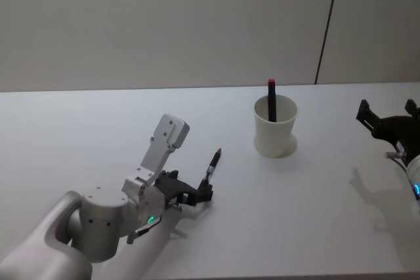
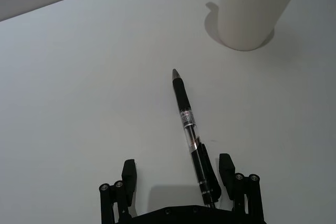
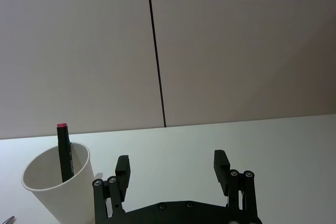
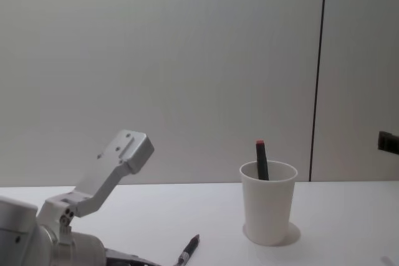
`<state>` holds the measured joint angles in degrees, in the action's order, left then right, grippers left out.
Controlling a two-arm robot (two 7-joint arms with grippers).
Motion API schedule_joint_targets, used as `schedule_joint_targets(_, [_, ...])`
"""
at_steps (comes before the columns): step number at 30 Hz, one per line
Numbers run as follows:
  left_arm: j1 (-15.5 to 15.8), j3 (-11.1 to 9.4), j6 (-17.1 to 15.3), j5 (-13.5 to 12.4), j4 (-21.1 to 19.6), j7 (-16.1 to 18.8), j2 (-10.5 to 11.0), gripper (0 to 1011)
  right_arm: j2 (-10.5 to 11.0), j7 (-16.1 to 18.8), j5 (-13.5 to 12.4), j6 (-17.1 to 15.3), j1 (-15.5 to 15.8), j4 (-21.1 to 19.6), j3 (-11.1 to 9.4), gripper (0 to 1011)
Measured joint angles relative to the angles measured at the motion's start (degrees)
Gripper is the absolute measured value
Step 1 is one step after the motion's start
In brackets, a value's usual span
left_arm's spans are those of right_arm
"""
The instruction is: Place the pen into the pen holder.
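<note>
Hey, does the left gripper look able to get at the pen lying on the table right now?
Likely yes: the left gripper is open with the back end of the pen between its fingers, and nothing blocks it.

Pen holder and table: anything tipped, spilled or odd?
Nothing is spilled or tipped. The pen holder stands upright with a red-tipped pen inside. The black pen lies off-centre between the open fingers of the left gripper. The right gripper hangs open at right.
</note>
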<state>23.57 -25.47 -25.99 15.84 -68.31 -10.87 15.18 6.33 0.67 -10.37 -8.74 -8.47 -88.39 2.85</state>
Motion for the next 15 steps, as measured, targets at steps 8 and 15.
schedule_joint_targets(8, [0.6, -0.4, -0.8, -1.3, 1.0, -0.4, -0.5, 904, 0.0, 0.0, 0.0, 0.0, 0.0, 0.0, 0.0, 1001])
schedule_joint_targets(15, [0.9, -0.7, -0.8, -2.1, 1.7, -0.7, -1.0, 816, 0.0, 0.0, 0.0, 0.0, 0.0, 0.0, 0.0, 1002])
